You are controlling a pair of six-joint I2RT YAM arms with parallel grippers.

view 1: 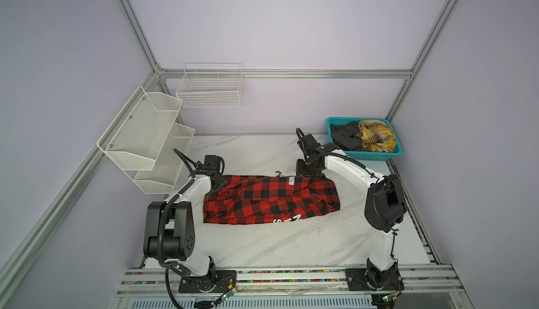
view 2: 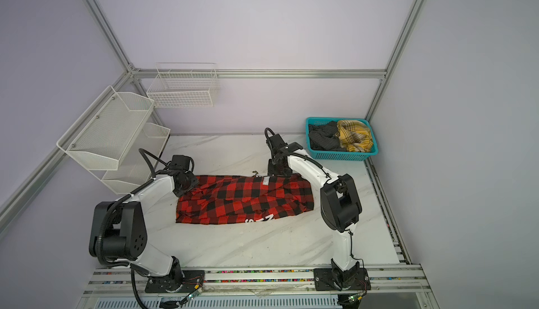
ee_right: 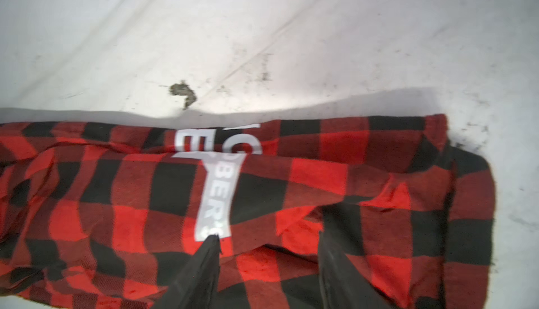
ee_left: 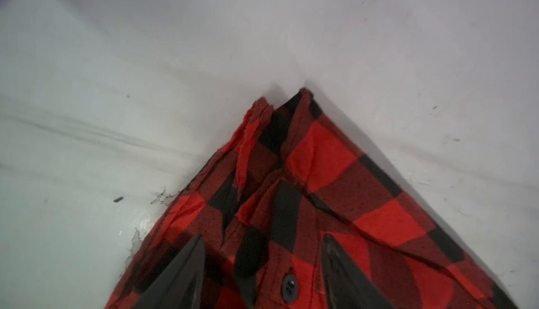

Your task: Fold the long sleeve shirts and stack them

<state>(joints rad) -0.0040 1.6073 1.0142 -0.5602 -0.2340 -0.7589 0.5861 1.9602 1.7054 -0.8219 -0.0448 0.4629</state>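
- One white table [view 1: 291, 243] carries the job; the red-and-black shirt [view 1: 271, 199] lies across its middle as a long folded band, white lettering at the near edge.
- Teal basket [view 1: 370, 155], far right corner: holds the dark grey shirt [view 1: 345, 137] and yellow plaid shirt [view 1: 377, 135], both crumpled.
- Left gripper [ee_left: 262, 236] sits over the band's far left corner, jaws apart, nothing pinched; right gripper [ee_right: 268, 234] likewise toward the far right end.
- My judgement: I should pinch every layer at both ends, lift evenly and keep the band taut.
- Button [ee_left: 288, 288] lies between the left fingers; I avoid clamping it.
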